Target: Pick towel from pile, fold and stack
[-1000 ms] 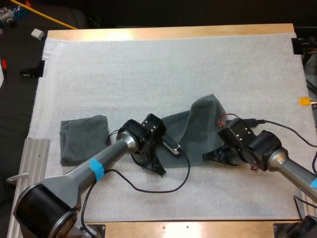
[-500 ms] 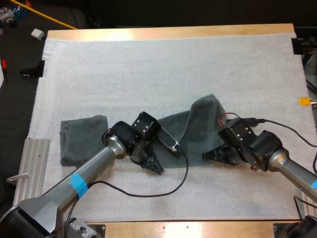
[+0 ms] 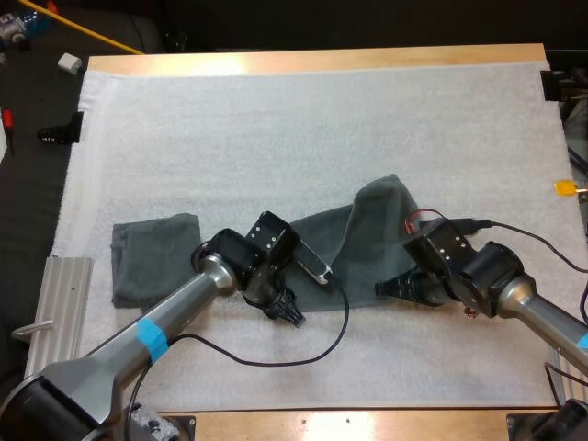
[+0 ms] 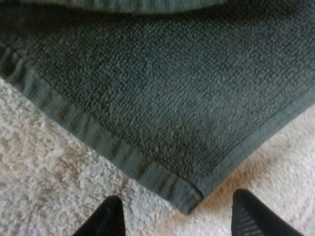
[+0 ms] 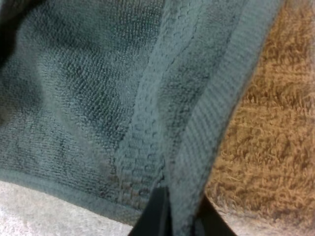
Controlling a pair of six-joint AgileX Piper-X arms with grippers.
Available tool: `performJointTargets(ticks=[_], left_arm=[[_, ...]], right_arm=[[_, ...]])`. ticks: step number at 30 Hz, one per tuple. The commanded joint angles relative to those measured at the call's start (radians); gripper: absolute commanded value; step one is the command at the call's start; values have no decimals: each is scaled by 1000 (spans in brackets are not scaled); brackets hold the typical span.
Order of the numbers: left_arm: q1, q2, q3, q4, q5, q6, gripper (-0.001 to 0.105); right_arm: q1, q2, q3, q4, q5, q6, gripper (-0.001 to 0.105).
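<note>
Left wrist view: the corner of the towel (image 4: 162, 88) may be pushed aside by the wide left hand (image 4: 175, 199); its hem is gripped by the right hand (image 5: 179, 211).

Soft, even light on the white mat (image 3: 322, 119), faint shadows; orange cast in right wrist view.

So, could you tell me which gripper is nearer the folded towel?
Left. The left gripper sits at the spread towel's corner on the folded towel's side; the right gripper pinches the spread towel's opposite edge, farther off.
</note>
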Motion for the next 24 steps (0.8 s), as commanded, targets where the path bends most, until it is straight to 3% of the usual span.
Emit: performJointTargets(ticks=[1,17,20,24], left_arm=[[-4,28,8,-19,3,-3,45],[-6,124,14,-16,-19,-12,43],[-7,129,13,-13,-18,-14,34],[-7,132,12,-9,-20,-16,12]], right_arm=[[-3,-3,-5,15,4,-7,0],[2,-9,-3,7,2,-1,0],[2,-11,-4,7,4,0,0],[1,-12,-5,7,6,1,0]])
